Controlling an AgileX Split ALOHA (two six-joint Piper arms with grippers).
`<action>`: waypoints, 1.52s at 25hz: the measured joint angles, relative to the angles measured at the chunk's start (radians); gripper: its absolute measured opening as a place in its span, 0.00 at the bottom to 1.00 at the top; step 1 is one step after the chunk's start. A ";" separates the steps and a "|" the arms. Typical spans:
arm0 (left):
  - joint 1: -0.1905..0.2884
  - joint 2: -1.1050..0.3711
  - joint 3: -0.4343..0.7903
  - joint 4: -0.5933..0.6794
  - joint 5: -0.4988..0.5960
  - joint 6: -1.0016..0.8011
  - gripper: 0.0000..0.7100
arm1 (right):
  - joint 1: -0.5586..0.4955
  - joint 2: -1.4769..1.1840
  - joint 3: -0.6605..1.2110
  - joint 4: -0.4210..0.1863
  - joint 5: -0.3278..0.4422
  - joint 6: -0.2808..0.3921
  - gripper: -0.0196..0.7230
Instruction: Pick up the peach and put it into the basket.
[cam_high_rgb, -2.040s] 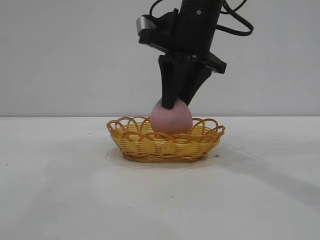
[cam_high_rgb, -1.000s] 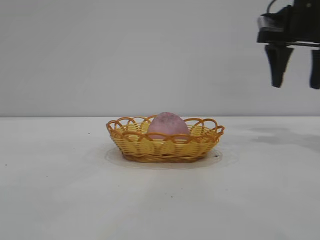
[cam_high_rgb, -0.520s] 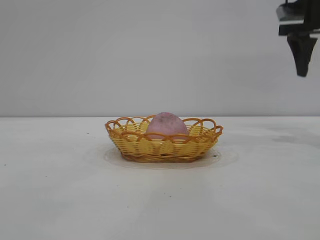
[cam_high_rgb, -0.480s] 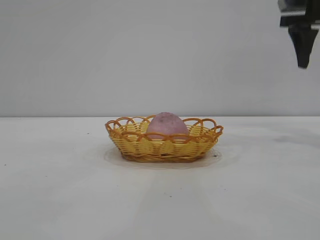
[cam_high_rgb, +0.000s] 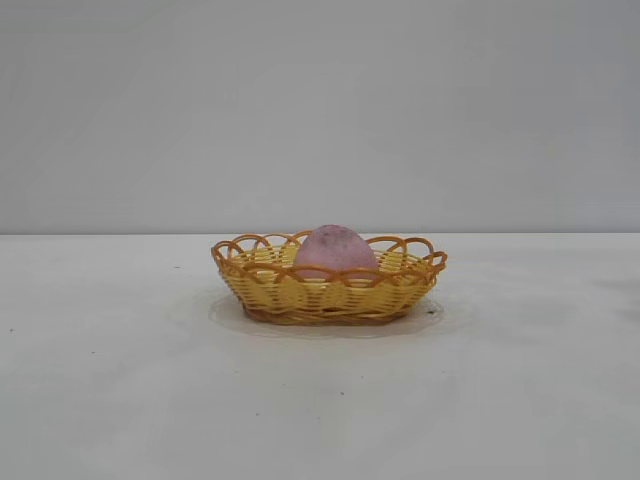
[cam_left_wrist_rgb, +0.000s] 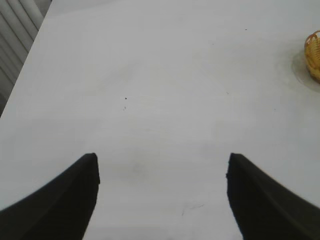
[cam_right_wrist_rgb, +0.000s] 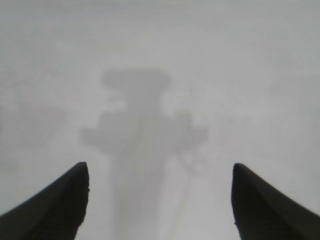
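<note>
Now matte, speckled pink peach (cam_high_rgb: 335, 248) upright inside oval woven wicker basket (cam_high_rgb: 290, 291); right tool (cam_right_wrist_rgb: 159, 192) open, empty.

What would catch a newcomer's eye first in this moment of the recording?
The yellow wicker basket stands alone mid-table, with the pink peach sitting inside it and rising above the looped rim. No arm shows in the exterior view. Each wrist view shows open, empty jaws over bare white table: the left gripper and the right gripper.
</note>
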 joint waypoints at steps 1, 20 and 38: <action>0.000 0.000 0.000 0.000 0.000 0.000 0.72 | 0.000 -0.036 0.025 0.000 0.000 0.000 0.71; 0.000 0.000 0.000 0.000 0.000 0.000 0.72 | 0.000 -0.740 0.650 0.026 0.003 0.034 0.71; 0.000 0.000 0.000 0.000 0.000 0.000 0.72 | 0.000 -1.545 0.973 0.019 -0.078 0.149 0.71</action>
